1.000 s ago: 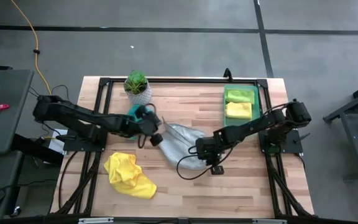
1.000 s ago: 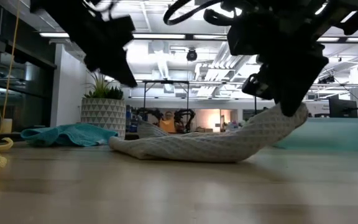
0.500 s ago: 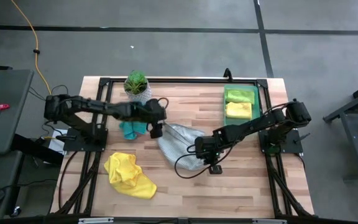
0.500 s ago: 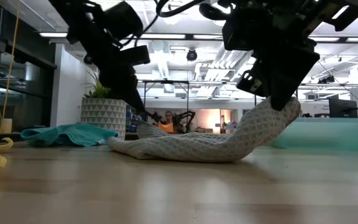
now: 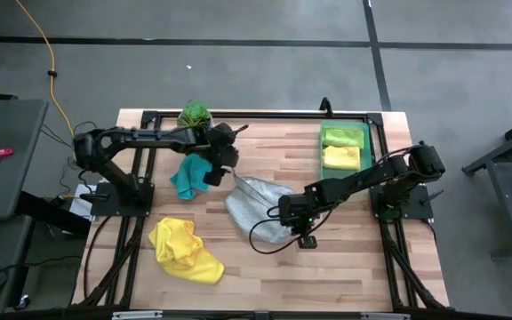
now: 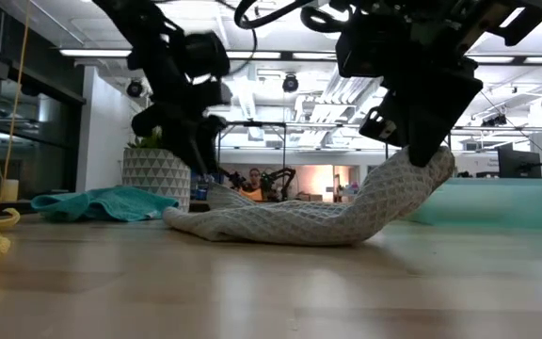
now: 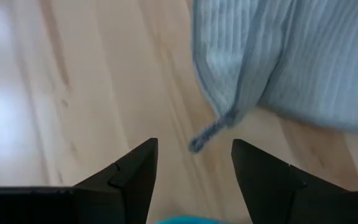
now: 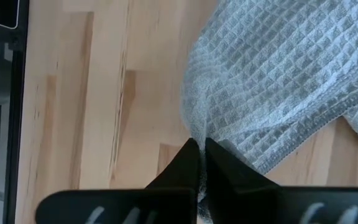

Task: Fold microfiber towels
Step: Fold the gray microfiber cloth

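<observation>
A grey-white waffle towel (image 5: pixel 258 206) lies crumpled mid-table. My right gripper (image 5: pixel 284 216) is shut on its near right end. My left gripper (image 5: pixel 227 169) is open and empty, just above the towel's far left corner (image 7: pixel 209 132), which lies ahead of the fingertips. A teal towel (image 5: pixel 189 176) lies flat on the table beside the left gripper. A crumpled yellow towel (image 5: pixel 185 251) lies near the front left. A lime green towel (image 5: pixel 343 136) and a yellow towel (image 5: pixel 341 157) lie folded in the green tray. My right gripper pinches a bunched edge of the grey-white towel (image 8: pixel 194 127) between its two shut fingers, coming from above and slanting down. That end (image 6: pixel 422 169) is lifted off the table, and the rest of the towel (image 6: pixel 271 224) lies slack on the wood.
A small plant in a white pot (image 5: pixel 196 116) stands at the far edge behind the left arm. The translucent green tray (image 5: pixel 364 151) sits at the far right. A black frame (image 5: pixel 265 115) runs round the tabletop. Bare wood shows in front of the grey towel.
My left gripper has swung from over the teal towel toward the table's far edge and now hangs by the grey towel's far left corner; the teal towel shows uncovered. My right gripper has kept the towel's held end at about the same height.
</observation>
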{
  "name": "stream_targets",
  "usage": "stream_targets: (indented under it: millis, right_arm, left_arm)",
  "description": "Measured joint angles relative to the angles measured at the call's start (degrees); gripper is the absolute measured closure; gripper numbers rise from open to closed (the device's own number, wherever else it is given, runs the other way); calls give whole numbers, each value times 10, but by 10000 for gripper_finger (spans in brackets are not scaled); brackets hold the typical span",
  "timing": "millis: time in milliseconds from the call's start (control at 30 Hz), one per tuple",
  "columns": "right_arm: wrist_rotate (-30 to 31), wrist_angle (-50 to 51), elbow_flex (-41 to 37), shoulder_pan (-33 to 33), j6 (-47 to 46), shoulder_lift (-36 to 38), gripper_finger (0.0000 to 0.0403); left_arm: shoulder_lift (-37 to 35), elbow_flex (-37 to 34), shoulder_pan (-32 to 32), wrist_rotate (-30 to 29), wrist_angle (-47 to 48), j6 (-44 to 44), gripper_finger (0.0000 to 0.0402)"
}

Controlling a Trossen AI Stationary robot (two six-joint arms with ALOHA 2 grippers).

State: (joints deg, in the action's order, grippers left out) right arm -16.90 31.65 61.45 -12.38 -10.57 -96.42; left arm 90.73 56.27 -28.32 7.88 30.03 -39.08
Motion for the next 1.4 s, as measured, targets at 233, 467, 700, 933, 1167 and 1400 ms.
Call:
stream_targets:
  millis: [233, 467, 700, 933, 1167, 1400]
  right_arm:
    - [0, -3, 0, 0, -15, 0, 403]
    - [1, -3, 0, 0, -26, 0, 403]
    - [20, -3, 0, 0, -27, 0, 403]
    - [29, -3, 0, 0, -27, 0, 403]
    - [32, -3, 0, 0, -31, 0, 403]
    - [32, -3, 0, 0, -31, 0, 402]
  left_arm:
    - [58, 53, 4, -12, 36, -46, 206]
    - [73, 63, 6, -39, 38, -105, 206]
    - [73, 63, 12, -32, 49, -124, 215]
    - [74, 63, 23, -32, 49, -126, 265]
    - [74, 63, 26, -50, 45, -126, 304]
    - [75, 63, 28, -59, 49, -126, 315]
